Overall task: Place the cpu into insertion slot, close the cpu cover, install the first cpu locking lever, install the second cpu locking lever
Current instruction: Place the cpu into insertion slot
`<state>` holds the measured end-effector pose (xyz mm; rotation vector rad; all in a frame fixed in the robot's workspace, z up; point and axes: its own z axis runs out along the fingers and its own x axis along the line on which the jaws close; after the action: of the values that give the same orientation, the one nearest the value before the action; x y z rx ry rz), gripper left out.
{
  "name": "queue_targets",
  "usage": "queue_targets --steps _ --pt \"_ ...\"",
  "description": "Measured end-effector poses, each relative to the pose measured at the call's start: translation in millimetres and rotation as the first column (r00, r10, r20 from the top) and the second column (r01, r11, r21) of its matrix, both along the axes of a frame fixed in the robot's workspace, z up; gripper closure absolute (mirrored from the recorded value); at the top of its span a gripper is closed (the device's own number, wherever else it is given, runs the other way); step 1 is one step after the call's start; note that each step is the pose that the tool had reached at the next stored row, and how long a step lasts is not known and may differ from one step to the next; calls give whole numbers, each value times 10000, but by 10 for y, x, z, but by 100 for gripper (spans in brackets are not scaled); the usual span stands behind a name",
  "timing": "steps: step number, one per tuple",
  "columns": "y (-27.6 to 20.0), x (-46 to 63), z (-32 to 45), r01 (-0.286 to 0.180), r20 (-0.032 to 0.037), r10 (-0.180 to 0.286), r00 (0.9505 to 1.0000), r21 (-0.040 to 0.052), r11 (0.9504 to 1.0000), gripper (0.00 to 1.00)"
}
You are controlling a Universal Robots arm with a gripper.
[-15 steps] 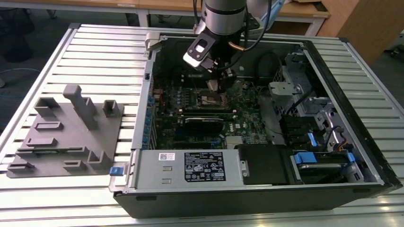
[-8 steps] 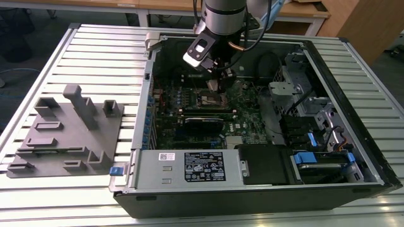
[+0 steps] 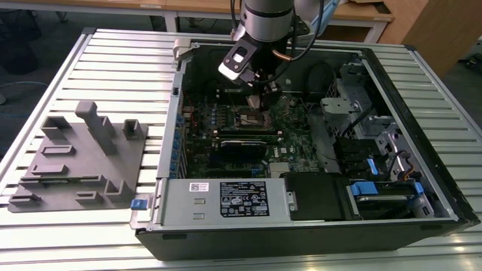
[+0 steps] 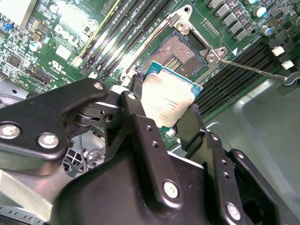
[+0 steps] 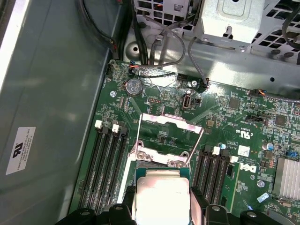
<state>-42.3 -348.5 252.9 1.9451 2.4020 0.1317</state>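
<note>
The cpu [image 4: 169,101], a flat square chip with a dull silvery top and green edge, is held tilted between the black fingers [image 4: 140,122] of my gripper [image 4: 164,110], which is shut on it. It hangs just above the open insertion slot [image 4: 179,52], a dark square socket with a silvery rim on the green board. In the first wrist view the cpu [image 5: 161,192] covers most of the slot, and the cpu cover [image 5: 168,121] stands swung up behind it. A thin locking lever [image 4: 253,69] sticks out sideways, released. In the exterior view my gripper [image 3: 256,100] hovers over the slot [image 3: 254,118].
Black memory slots [image 5: 105,164] flank the socket on both sides. The open computer case [image 3: 421,73] has metal walls, drive bays [image 3: 354,113] and a power supply [image 3: 241,200] around the board. A grey fixture block [image 3: 83,152] lies on the slatted table at the exterior view's left.
</note>
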Motion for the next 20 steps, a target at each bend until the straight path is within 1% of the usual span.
queue_targets --steps 6,20 --pt "0 0 0 176 -1 -176 9998 0 9998 46" --pt "0 0 0 276 0 -276 9996 0 9996 46"
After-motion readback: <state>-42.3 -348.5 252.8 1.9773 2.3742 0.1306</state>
